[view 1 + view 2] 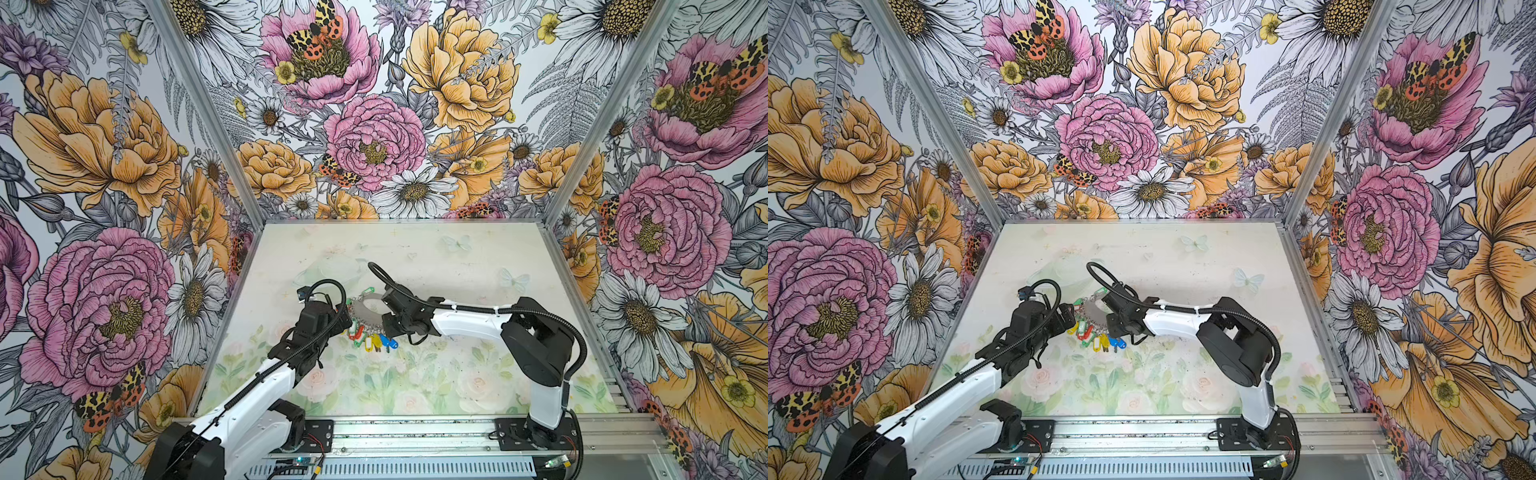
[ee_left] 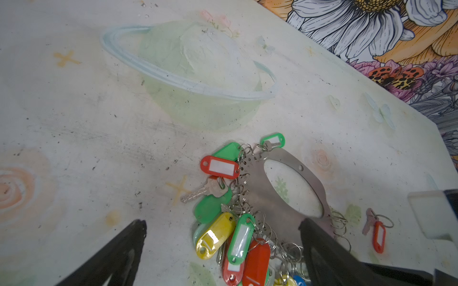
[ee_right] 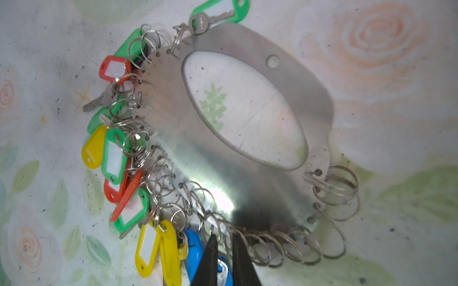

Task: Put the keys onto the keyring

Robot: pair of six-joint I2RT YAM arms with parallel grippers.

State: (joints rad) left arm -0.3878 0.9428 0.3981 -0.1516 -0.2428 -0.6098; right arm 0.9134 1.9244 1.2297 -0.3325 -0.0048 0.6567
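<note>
- The keyring (image 1: 371,308) is lying flat on the worktop (image 1: 457,257), right between the two arms in both top views. It's a big grey metal plate with an oval hole, and you can see the worktop's print through the hole.
- The plate's edge is lined with split rings (image 3: 332,188). A bunch of coloured tags (image 2: 223,237) fans out along one side: green, red, yellow, plus a blue tag (image 3: 193,245) at one end of the bunch.
- The red-tagged key (image 2: 378,235) is off the keyring. It lies by itself on the worktop, just beside the bare split rings at one end of the plate, and it doesn't look hooked into any of them. I can only find it in the left wrist view; can't pick it out in the top views.
- Left gripper (image 2: 223,224): jaws spread really wide with nothing gripped. The tag bunch just lies on the worktop in the gap. One finger (image 2: 327,252) overlaps the plate's edge in that view, and I can't tell if it's touching.
- Right gripper (image 3: 224,245): jaws almost together, only a thin slit between the fingers (image 3: 210,260). The tips are at the row of split rings on the plate's edge, next to the blue tag. Honestly can't tell whether a ring is pinched in there.
</note>
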